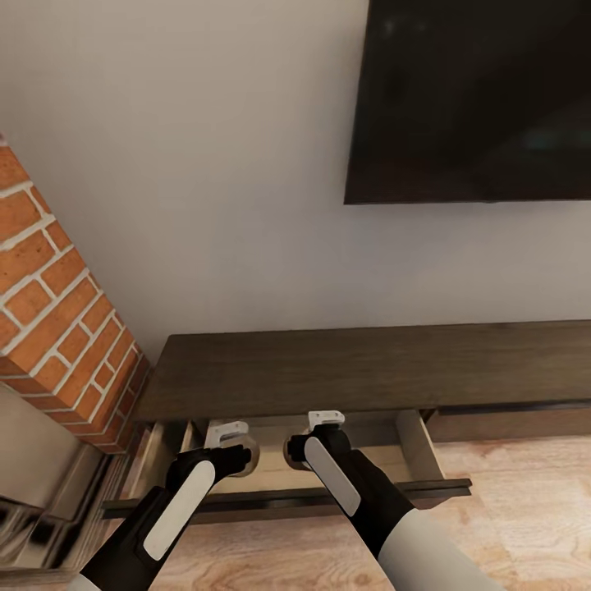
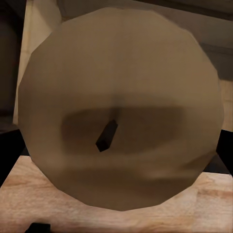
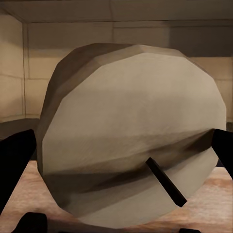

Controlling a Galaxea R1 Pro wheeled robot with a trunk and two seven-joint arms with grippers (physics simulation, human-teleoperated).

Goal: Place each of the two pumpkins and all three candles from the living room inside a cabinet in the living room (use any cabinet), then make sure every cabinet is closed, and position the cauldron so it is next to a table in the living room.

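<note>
Both hands hang just over the pulled-out drawer (image 1: pixel 287 472) of the dark-brown cabinet (image 1: pixel 361 369), which stands against the far wall below a black screen (image 1: pixel 472 98), with a brick column (image 1: pixel 57 304) to its left. The left hand (image 1: pixel 230 450) is clamped on a tan candle (image 2: pixel 121 111), wick end facing its wrist camera, dark fingertips (image 2: pixel 9 155) showing at either side of it. The right hand (image 1: pixel 305 447) is likewise clamped on a greyer candle (image 3: pixel 133 141), tilted so that its flat wick face and part of its side both show. The step seems to be setting these two candles into the drawer. To do it well, I would lower each hand until its candle is well inside the pale drawer walls, away from the near front panel, before parting the fingers, so that nothing rolls out onto the wooden floor (image 1: pixel 509 509). Releasing one at a time, with the two candles well apart, should keep them from knocking together, and both hands must lift clear before the drawer is pushed in.
</note>
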